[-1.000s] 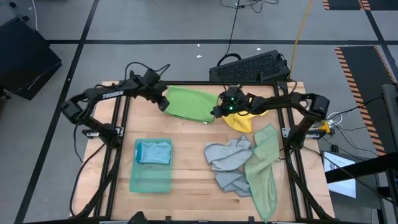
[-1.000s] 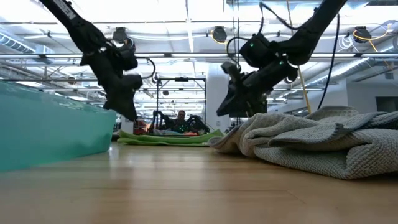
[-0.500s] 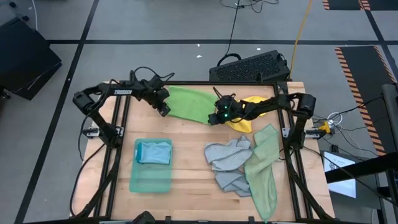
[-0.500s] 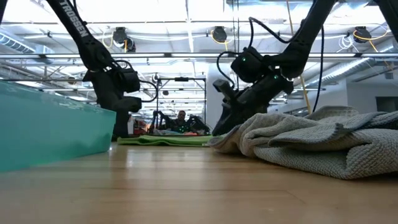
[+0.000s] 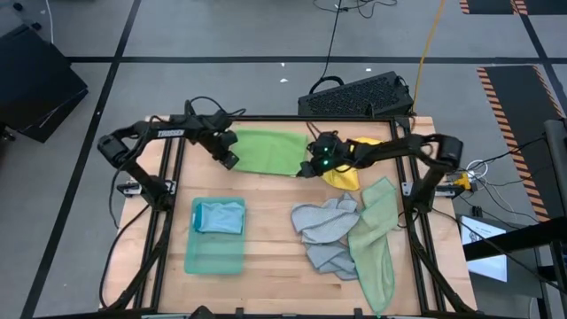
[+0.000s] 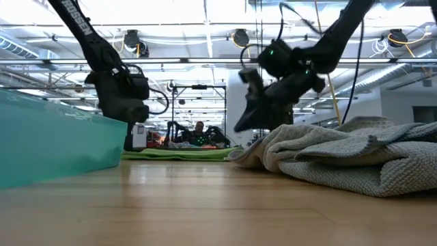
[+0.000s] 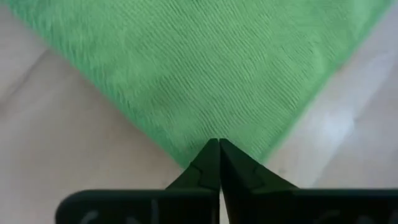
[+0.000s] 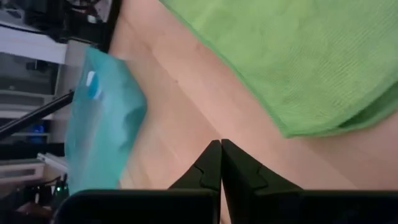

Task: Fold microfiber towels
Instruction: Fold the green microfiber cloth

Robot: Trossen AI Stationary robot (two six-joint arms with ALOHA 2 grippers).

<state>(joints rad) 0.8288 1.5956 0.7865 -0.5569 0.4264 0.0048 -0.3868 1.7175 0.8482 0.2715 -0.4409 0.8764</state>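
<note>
A bright green towel (image 5: 273, 151) lies flat at the table's far middle. My left gripper (image 5: 229, 161) is down at its near left corner, shut. My right gripper (image 5: 306, 169) hovers shut just off the towel's near right corner (image 8: 289, 130), over bare wood, touching nothing. A yellow towel (image 5: 347, 173) lies under the right arm. A grey towel (image 5: 323, 226) and a pale sage towel (image 5: 376, 237) lie crumpled at the near right. A light blue towel (image 5: 219, 215) rests folded in a teal bin (image 5: 214, 252) at the near left. My left gripper pinches the bright green towel's near left corner (image 7: 186, 152) between its two fingertips, slanting steeply down from the table's left. The tips hide the very point of the corner. The towel stays flat on the table; one layer or several, I cannot tell.
A black case (image 5: 354, 96) sits beyond the table's far edge. Black frame rails (image 5: 168, 190) run along both table sides. Bare wood (image 5: 266, 204) lies between the green towel and the nearer piles.
My left gripper has gone down onto the green towel's near left corner. My right gripper has dipped toward the towel's near right corner and risen again. The towel's right part, bunched a second ago, now lies flatter and squarer.
</note>
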